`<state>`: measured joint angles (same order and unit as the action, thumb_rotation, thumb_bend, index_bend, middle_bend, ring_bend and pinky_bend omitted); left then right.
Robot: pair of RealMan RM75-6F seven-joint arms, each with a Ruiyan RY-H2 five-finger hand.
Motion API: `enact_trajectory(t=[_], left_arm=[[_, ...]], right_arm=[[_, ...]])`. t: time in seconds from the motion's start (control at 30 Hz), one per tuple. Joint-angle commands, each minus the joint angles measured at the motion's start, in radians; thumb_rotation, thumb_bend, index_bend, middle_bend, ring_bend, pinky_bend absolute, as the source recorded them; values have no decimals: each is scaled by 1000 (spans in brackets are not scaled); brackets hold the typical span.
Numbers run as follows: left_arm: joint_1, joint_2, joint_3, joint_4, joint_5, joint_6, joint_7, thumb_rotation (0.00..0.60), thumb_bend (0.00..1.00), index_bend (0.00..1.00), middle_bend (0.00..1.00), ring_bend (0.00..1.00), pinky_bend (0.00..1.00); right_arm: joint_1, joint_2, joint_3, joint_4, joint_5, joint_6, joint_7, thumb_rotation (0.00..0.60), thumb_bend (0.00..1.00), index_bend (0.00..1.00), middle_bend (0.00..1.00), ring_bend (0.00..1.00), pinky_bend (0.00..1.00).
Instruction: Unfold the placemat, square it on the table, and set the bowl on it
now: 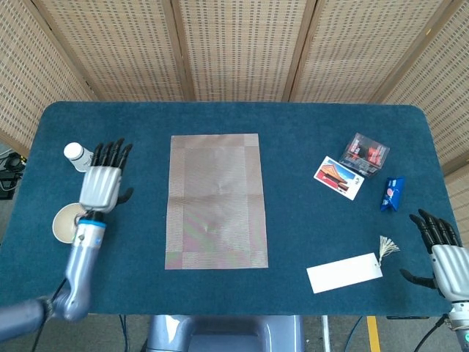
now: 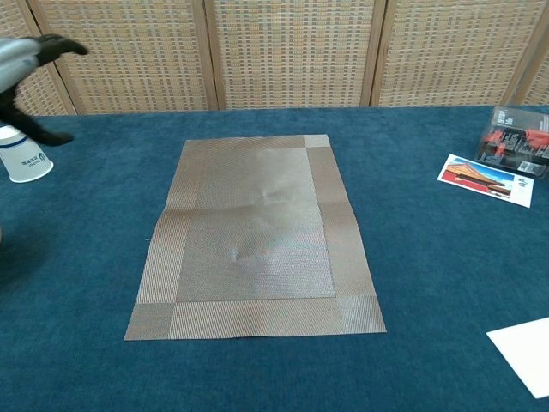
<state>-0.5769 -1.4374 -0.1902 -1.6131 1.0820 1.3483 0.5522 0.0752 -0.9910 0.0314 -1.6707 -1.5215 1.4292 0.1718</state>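
placemat (image 1: pixel 215 200) fully unfolded, flat on the bench (image 1: pixel 293 139) near its middle, edges roughly parallel to the bench sides; unfolding looks done, squaring looks close to done. bowl (image 1: pixel 64 223) not yet on it, sitting left of the placemat and well apart, partly hidden under the left hand (image 1: pixel 101 185); inside not visible enough to tell any contents. left hand above the bowl, fingers spread, gripping nothing. right hand (image 1: pixel 440 253) at the far right bench edge, fingers apart, empty. white cup (image 2: pixel 23 161) beyond the bowl, standing upside down, contents impossible to judge. remaining: picking up the bowl, setting it on the placemat.
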Motion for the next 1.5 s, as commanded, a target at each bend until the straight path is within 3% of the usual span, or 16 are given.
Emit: enact_trajectory(t=[0.03, 0.27, 0.5, 0.77, 1.0, 1.3, 1.5], left_arm=[[184, 143, 148, -183, 99, 156, -35, 600, 242, 37, 0, 0, 0], [331, 176, 281, -201, 256, 290, -49, 600, 242, 15, 0, 0, 0], [387, 185, 313, -173, 324, 328, -73, 600, 242, 9, 0, 0, 0], [416, 210, 293, -178, 340, 334, -130, 600, 242, 8, 0, 0, 0], [428, 224, 276, -186, 343, 316, -148, 600, 242, 8, 0, 0, 0], [441, 242, 252, -187, 336, 281, -184, 600, 242, 8, 0, 0, 0], [444, 247, 235, -183, 323, 251, -193, 600, 242, 8, 0, 0, 0]], right_arm=[[-3, -5, -6, -1, -14, 9, -12, 600, 38, 87, 0, 0, 0], [-5, -15, -15, 6, -30, 12, -38, 600, 25, 86, 0, 0, 0], [-3, -32, -22, 11, -54, 19, -67, 600, 19, 86, 0, 0, 0], [26, -85, -41, -5, -123, -10, -159, 600, 20, 100, 0, 0, 0], [103, -204, -44, -120, -188, -125, -401, 600, 19, 106, 0, 0, 0], [182, -403, -6, -165, -58, -289, -611, 600, 29, 140, 0, 0, 0], [221, -491, 11, -147, -10, -331, -645, 600, 59, 150, 0, 0, 0]])
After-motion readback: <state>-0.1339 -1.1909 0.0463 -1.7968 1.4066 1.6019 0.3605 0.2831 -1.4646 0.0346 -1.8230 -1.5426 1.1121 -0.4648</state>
